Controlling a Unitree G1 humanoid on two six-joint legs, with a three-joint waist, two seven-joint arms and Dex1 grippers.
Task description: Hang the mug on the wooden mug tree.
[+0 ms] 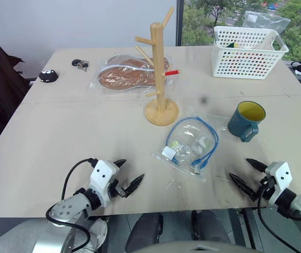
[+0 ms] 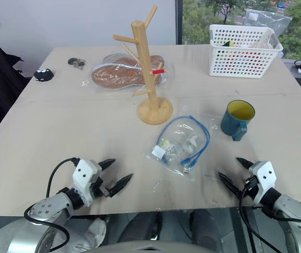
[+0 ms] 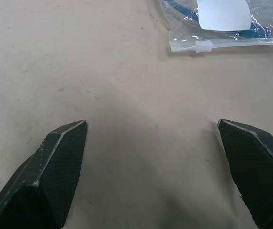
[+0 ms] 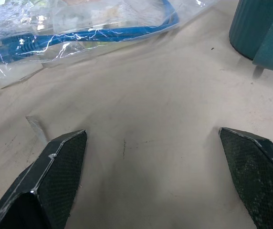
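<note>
The wide beige table [image 1: 61, 132] carries everything, and the tall light-wood mug tree [image 1: 160, 74] on its round base is the landmark here. It stands upright near the table's middle, its pegs angled upward, so a handle must be lowered onto a peg from above.

Behind the tree and to its right sits a white perforated plastic basket [image 1: 247, 52]. Just behind the tree on its left lies a clear bag with brown insoles [image 1: 127, 75]. In front of the tree, slightly right, lies a clear plastic bag with a coiled blue cable [image 1: 190, 145].

The small dark teal mug with a yellow inside [image 1: 246, 120] stands to the right of the tree and a little nearer the robot, well apart from it. Its long axis is vertical, mouth up, and its loop handle points toward the near edge, on the right arm's side. I judge this suits a grasp by that arm.

The left gripper [image 1: 127, 176] hovers at the near edge, in front of the tree and left, jaws spread wide, holding nothing. The right gripper [image 1: 249, 174] waits in front of the mug, also spread wide and empty; the task is not yet started.
</note>
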